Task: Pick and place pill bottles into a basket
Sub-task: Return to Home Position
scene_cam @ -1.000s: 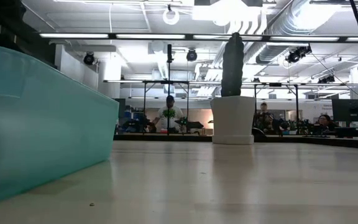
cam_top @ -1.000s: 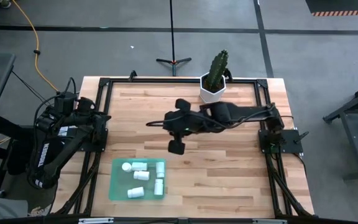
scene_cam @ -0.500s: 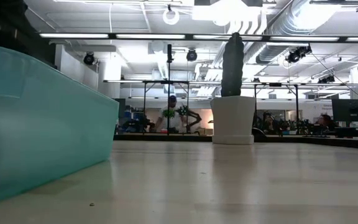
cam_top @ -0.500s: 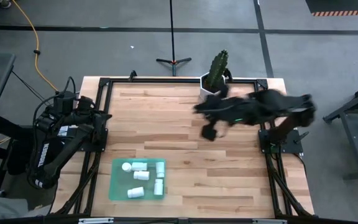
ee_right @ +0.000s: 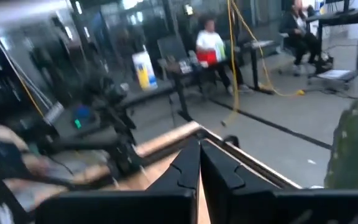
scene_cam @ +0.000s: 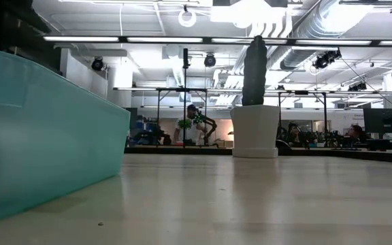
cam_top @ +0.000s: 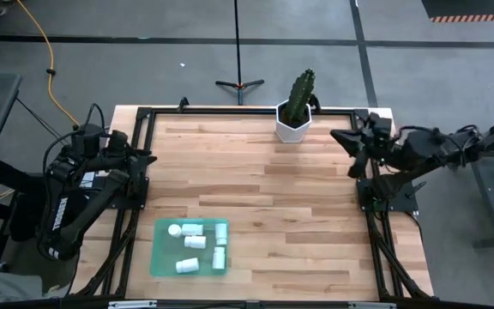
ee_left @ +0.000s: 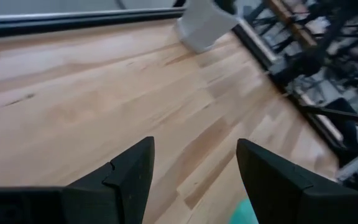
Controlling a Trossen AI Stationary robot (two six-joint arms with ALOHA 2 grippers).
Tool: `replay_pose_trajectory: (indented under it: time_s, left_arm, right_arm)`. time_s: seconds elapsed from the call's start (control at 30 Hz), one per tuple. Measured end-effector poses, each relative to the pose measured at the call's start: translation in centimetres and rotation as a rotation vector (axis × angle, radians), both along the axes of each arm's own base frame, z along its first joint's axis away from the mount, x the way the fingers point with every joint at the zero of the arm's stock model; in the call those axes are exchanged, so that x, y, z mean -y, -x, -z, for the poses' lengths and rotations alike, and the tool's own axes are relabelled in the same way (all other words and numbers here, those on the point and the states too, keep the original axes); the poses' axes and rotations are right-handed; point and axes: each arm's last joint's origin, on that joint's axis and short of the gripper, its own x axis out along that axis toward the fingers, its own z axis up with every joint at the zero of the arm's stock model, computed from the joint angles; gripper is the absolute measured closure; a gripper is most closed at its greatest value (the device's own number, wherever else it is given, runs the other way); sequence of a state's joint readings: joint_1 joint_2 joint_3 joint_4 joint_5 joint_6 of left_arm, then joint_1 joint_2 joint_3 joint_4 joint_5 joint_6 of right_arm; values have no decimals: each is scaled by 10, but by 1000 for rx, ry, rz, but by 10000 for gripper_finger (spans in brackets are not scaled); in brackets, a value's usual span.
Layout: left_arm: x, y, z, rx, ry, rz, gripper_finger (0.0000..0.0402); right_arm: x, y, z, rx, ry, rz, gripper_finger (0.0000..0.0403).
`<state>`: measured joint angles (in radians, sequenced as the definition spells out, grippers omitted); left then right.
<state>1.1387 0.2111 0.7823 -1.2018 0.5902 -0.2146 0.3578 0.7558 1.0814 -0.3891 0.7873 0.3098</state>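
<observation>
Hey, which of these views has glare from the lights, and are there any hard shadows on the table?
Low view: the ceiling lights blow out to white, and the table carries a pale sheen below the cactus pot. High view: even light, no hard shadows around the basket or the pill bottles. Left wrist view: a faint sheen on the wood ahead of the open left gripper.

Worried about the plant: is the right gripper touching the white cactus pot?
Apart. The high view shows a strip of bare table between the right gripper and the cactus pot.
</observation>
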Motion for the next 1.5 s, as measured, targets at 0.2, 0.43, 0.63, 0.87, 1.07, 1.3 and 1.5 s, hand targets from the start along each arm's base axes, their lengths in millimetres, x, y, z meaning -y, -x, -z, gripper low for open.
replay_pose_trajectory:
  time_s: [0.2,0.43,0.63,0.87,1.07,1.3,1.5]
  left_arm:
    - [1,-1,-3,38,-29,22,140]
    - [27,11,-9,220,-205,31,140]
    - [37,13,-7,230,-168,75,140]
    - [36,10,-18,312,-245,106,140]
    - [37,4,-18,309,-284,89,140]
    - [32,-1,-12,276,-342,98,140]
    - [0,-7,6,307,-387,119,140]
  right_arm:
    - [6,21,64,138,-50,-27,401]
    - [8,24,113,200,-72,-18,394]
    - [8,24,127,240,-88,9,395]
    - [7,20,135,352,-68,17,391]
    - [1,9,161,380,-81,-27,391]
    - [-1,2,167,376,-116,-38,391]
    - [-1,2,161,383,-106,-23,390]
